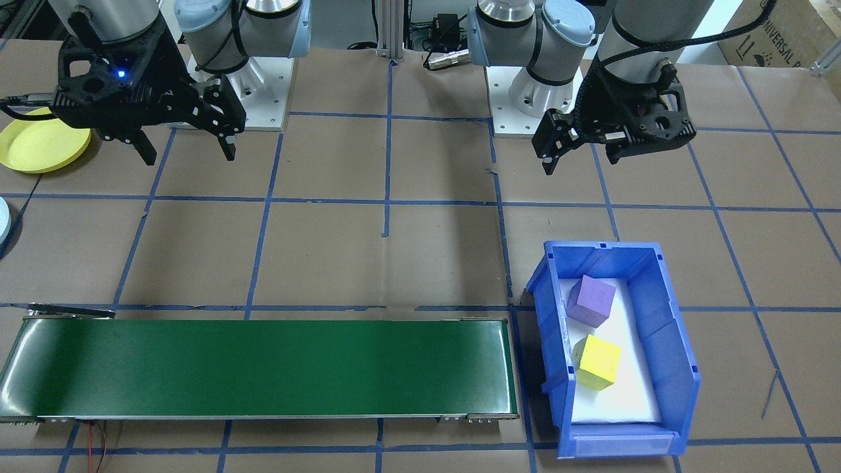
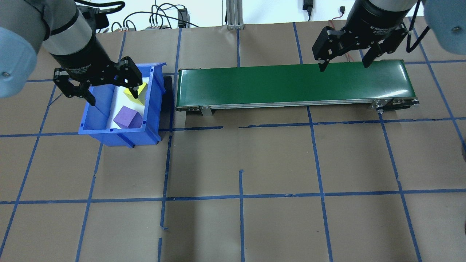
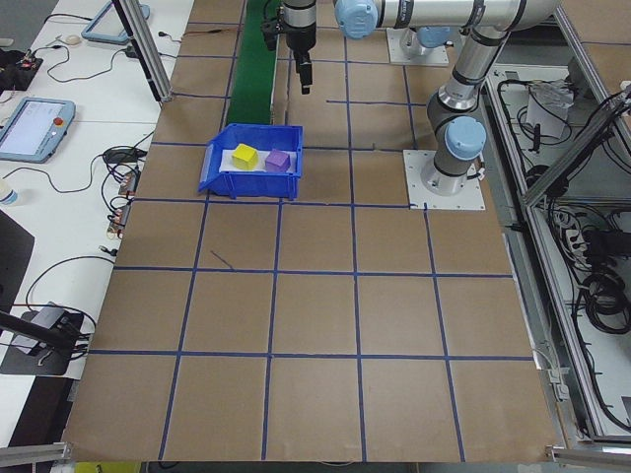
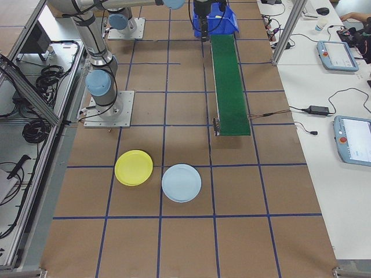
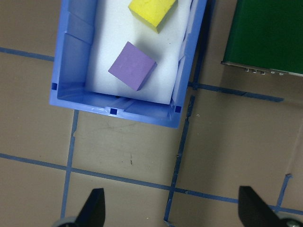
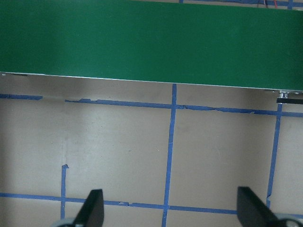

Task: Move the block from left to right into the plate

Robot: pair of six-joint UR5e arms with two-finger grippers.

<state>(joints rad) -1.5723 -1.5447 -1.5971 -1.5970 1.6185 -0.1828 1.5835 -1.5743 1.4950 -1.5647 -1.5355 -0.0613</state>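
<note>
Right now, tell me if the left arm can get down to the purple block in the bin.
Probably yes. The left gripper hangs open above the table beside the blue bin, whose top is open. The purple block lies uncovered, apart from the yellow block, though near one bin wall, which may crowd a finger.

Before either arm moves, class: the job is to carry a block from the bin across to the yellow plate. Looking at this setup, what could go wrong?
1. The purple block and yellow block sit close together inside the blue bin; the open left tool may clip a wall or nudge the neighbour.
2. A light blue plate lies right beside the yellow plate, so the block could go to the wrong one.
3. A block set near an edge of the green conveyor might fall off before the right tool gets it.
</note>
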